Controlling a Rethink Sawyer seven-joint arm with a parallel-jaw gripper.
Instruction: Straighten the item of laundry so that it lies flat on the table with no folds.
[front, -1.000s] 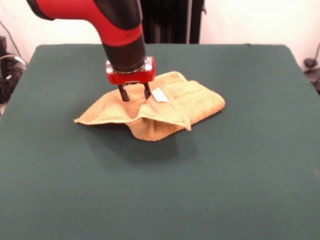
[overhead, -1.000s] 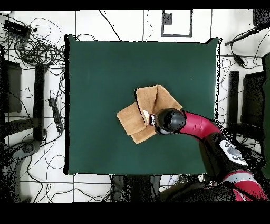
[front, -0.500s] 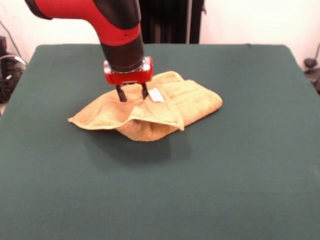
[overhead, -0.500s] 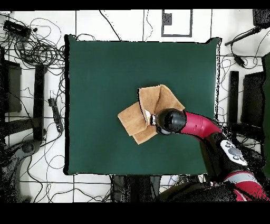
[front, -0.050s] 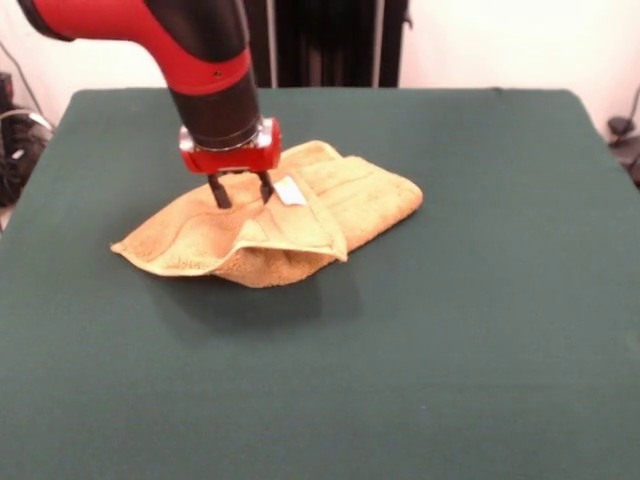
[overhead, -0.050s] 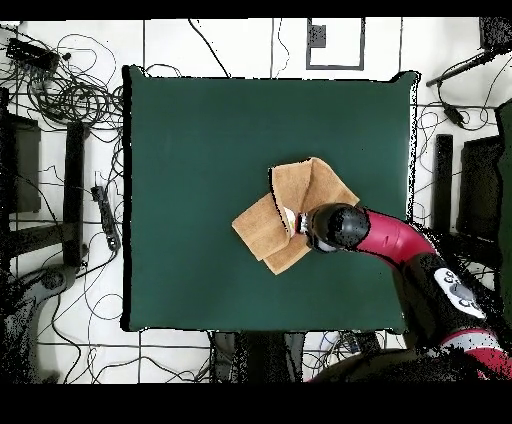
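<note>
Our gripper (front, -0.050s: 240, 190) fingers press into the folded towel (front, -0.050s: 270, 225) near its white tag (front, -0.050s: 290, 191), mid desk (front, -0.050s: 480, 330). The folded flap lies toward the camera in the front view.

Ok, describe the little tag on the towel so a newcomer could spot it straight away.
Start at the dark green table and find the folded golden-tan towel on it. On the towel's upper layer, just beside the gripper pressing into the cloth, lies the tag. It is the only small white patch on the tan terry.
</note>
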